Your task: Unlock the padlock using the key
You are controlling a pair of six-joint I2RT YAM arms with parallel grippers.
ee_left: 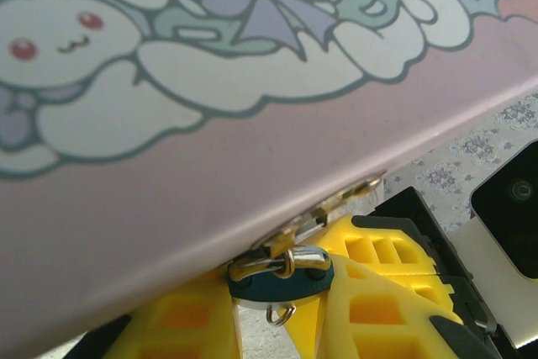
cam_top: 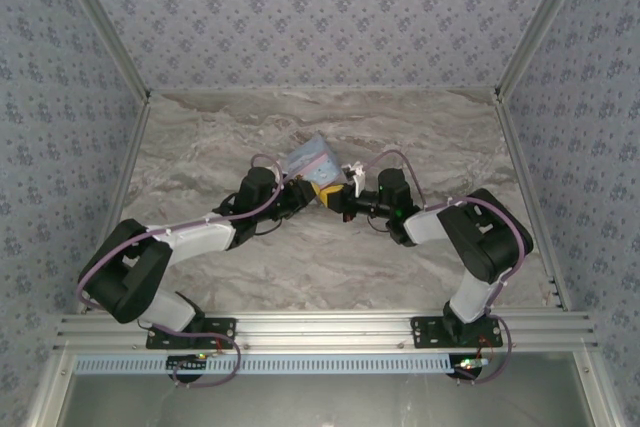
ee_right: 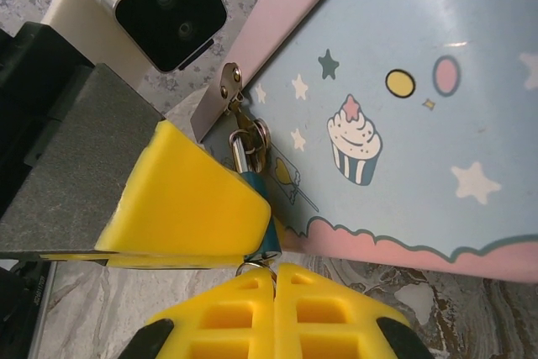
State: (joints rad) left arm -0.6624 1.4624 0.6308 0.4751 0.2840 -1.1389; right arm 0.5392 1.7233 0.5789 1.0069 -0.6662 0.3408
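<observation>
Padlock (ee_right: 260, 208) hangs from the hasp (ee_right: 229, 81) of the tin (ee_right: 403, 81), which is tilted over the counter (cam_top: 300, 267). Right fingers (ee_right: 227, 317) are pressed together directly beneath it, a small ring (ee_right: 250, 268) at their tips. Left fingers (ee_right: 185, 199): one lies against the padlock; their spread is small.

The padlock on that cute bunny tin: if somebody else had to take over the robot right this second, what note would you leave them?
Left gripper: shut on the padlock, holding it steady.
Right gripper: fingers pinched together just below the padlock, apparently on the key; its small ring is visible, its blade hidden.
Padlock: hangs from the hasp on the tin's edge.
Done: lock gripped, key brought to its underside.
Left to do: the shackle looks closed, so turn the key and free it.
</observation>
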